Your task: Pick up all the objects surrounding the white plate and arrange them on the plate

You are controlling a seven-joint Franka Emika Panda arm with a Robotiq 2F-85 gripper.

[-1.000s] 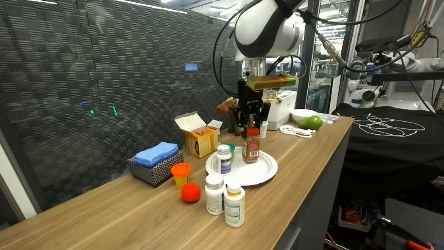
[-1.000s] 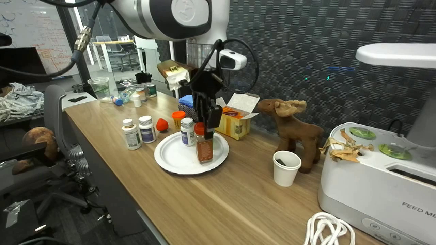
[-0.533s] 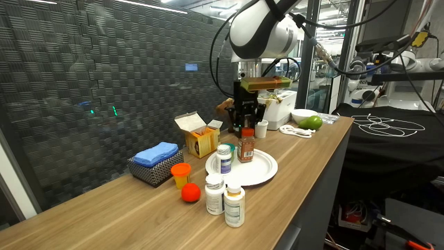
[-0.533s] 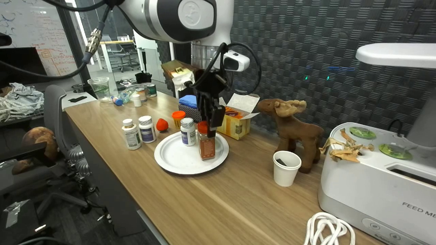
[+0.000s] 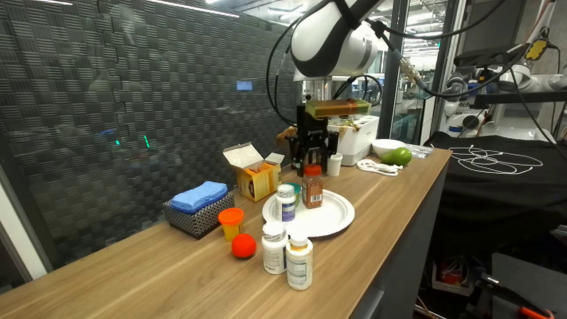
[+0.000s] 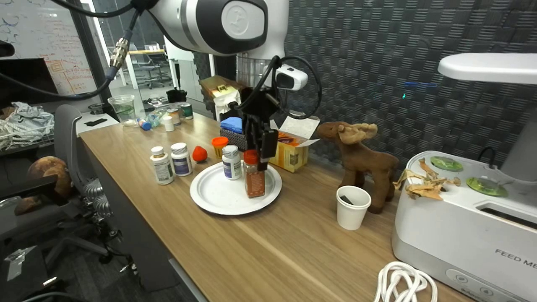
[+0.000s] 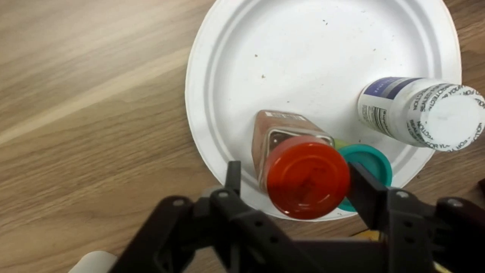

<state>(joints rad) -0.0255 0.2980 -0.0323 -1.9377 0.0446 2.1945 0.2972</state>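
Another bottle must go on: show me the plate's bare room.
Free: a broad patch of the white plate, bordered by the red-topped jar, a white bottle and the opposite rim. Crowded: around that jar, the teal-lidded tub and the end effector.

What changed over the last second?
The gripper and the red-lidded jar shifted slightly toward the teal-lidded tub. The gripper has let go: its jaws now stand apart around the jar's top, and the jar stands on the white plate. Unmoved: the orange-lidded tub, the red-orange ball, the on-plate pill bottle and the two off-plate pill bottles.
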